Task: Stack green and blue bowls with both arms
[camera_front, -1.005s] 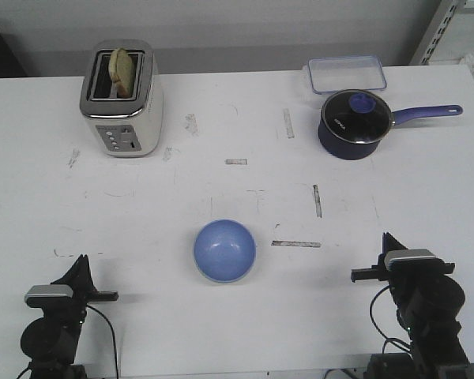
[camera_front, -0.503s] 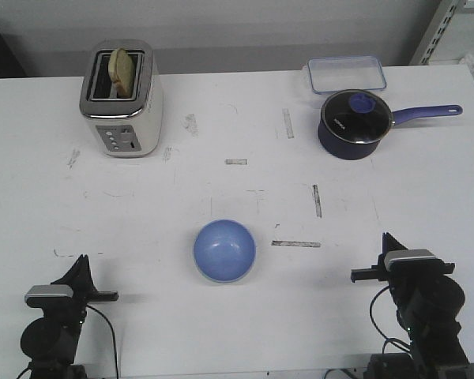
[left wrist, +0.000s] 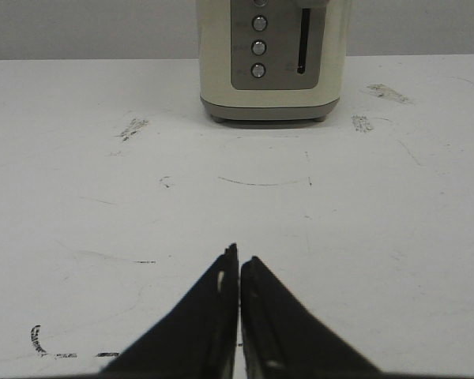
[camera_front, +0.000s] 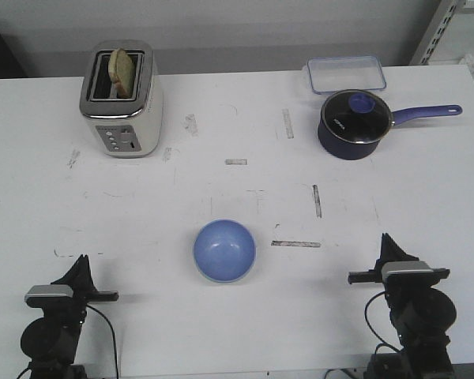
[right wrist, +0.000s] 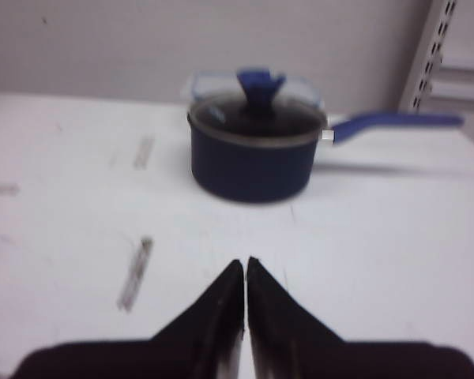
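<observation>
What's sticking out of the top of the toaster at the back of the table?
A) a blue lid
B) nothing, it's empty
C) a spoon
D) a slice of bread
D: a pale tan slice of bread stands up out of one slot of the cream toaster in the front view.

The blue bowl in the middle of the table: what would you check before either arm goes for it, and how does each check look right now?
1. Blue bowl upright, opening up: ok.
2. Green bowl in sight: not ok, no view shows one.
3. Left gripper empty: ok, but fingers shut, needs opening.
4. Right gripper empty: ok, also shut.
5. Path to the bowl free: ok; toaster and saucepan stand far back.
6. Bowl empty inside: ok.
</observation>
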